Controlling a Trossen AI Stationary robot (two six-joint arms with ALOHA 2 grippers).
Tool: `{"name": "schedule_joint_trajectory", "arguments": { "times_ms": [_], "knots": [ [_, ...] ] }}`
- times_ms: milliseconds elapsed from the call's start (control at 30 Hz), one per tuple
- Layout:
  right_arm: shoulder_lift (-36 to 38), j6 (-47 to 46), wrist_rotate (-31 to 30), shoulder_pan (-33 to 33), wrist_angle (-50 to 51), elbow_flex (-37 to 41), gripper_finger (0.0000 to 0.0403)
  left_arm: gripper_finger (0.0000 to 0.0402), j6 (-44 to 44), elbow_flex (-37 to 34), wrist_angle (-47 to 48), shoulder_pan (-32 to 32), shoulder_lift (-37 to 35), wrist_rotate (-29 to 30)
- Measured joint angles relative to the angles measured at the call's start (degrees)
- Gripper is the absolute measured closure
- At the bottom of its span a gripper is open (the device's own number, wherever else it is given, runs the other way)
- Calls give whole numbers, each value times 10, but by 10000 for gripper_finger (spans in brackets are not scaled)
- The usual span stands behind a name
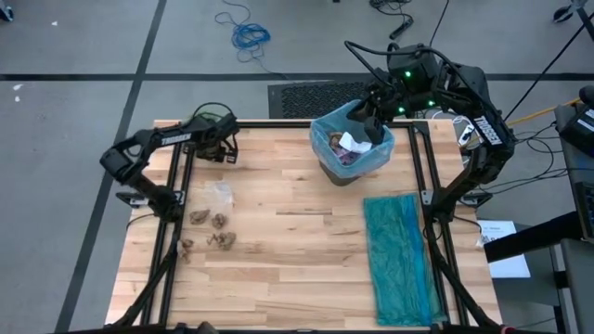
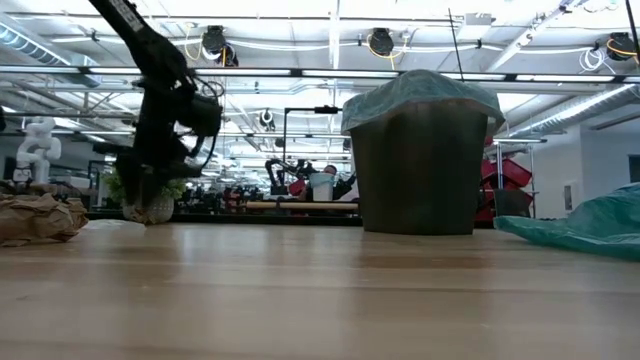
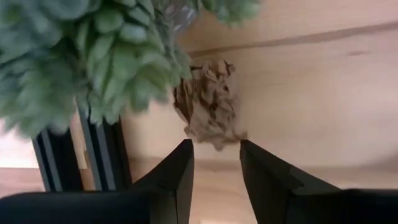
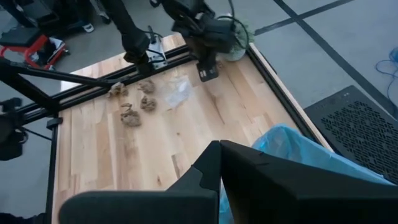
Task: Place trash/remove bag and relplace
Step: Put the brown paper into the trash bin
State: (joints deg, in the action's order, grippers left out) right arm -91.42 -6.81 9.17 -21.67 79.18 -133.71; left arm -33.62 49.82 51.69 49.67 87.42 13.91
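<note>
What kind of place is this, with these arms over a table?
Probably a robotics lab or workshop: a wooden table in a metal frame, loose cables on the grey floor, and a big hall with ceiling lamps and more equipment behind.

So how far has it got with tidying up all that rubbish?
Partly done. Some crumpled scraps already lie inside the dark bin lined with a light blue plastic bag, where the right pincer hovers shut. The left pincer, open, points at a brown paper wad beside the green plant. Several brown wads remain on the wooden table; swapping bags hasn't started.
</note>
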Motion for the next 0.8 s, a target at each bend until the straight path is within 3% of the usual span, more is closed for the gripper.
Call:
{"name": "schedule_joint_trajectory", "arguments": {
  "times_ms": [167, 267, 400, 500, 633, 800],
  "knots": [
    [0, 0, 2, 0, 0, 0, 403, 272, 43, 0, -37, 14, 45, -2],
    [0, 0, 2, 0, 0, 0, 403, 278, 53, 1, -44, 13, 70, -47],
    [0, 0, 2, 0, 0, 0, 403, 331, 58, 2, -47, -8, 74, -89],
    [0, 0, 1, 0, 0, 0, 403, 387, 57, 1, -51, -41, 60, -127],
    [0, 0, 1, 0, -1, 0, 403, 395, 55, 0, -53, -77, 9, -173],
    [0, 4, 0, 0, -4, 0, 403, 398, 40, 14, -54, -119, -64, -173]
  ]
}}
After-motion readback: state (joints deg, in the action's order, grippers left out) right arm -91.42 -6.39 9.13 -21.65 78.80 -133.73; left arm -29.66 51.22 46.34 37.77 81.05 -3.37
